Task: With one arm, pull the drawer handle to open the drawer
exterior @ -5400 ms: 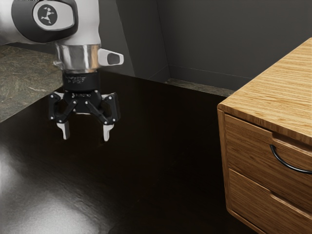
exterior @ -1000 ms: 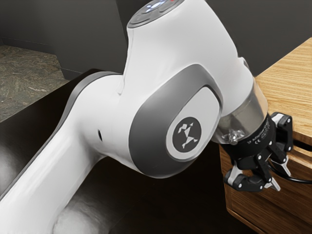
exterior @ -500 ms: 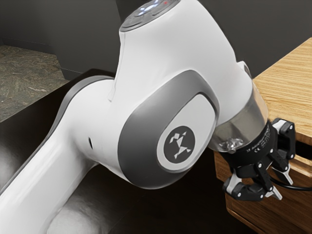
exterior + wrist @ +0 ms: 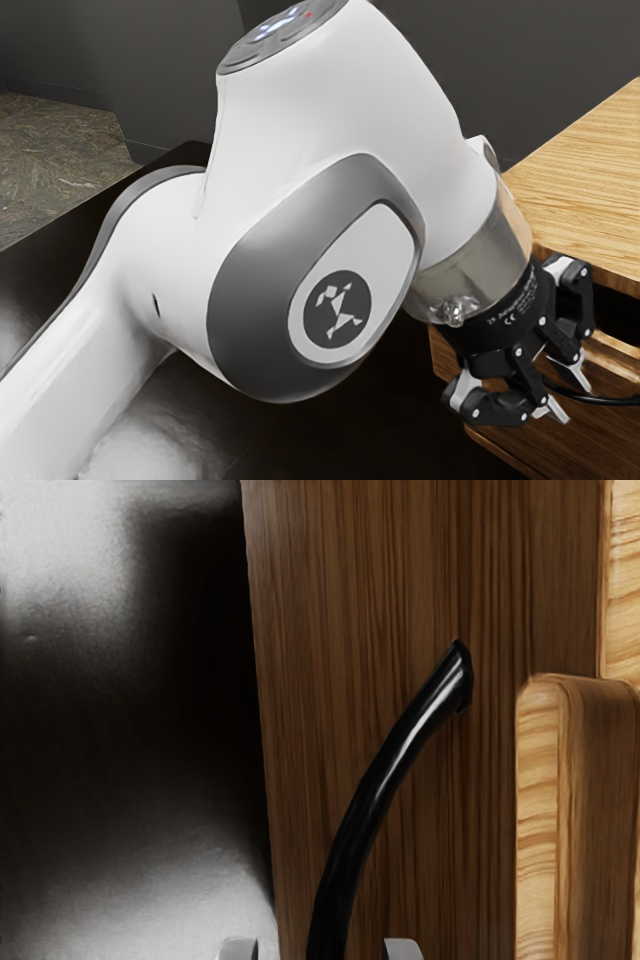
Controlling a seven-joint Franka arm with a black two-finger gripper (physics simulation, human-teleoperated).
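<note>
Drawer handle [image 4: 390, 770] sits at the tool [image 4: 563, 392], slanted down toward the drawer [image 4: 350, 630]; grip unclear.

Arm [image 4: 300, 230] extended toward exterior view's right; end effector [image 4: 567, 395] fingers apart.

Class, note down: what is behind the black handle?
Directly behind the handle is the wooden drawer front. Where the handle passes the gripper, the wood behind it is covered.

A glossy dark table [image 4: 40, 275] borders a mottled stone floor [image 4: 50, 150].
</note>
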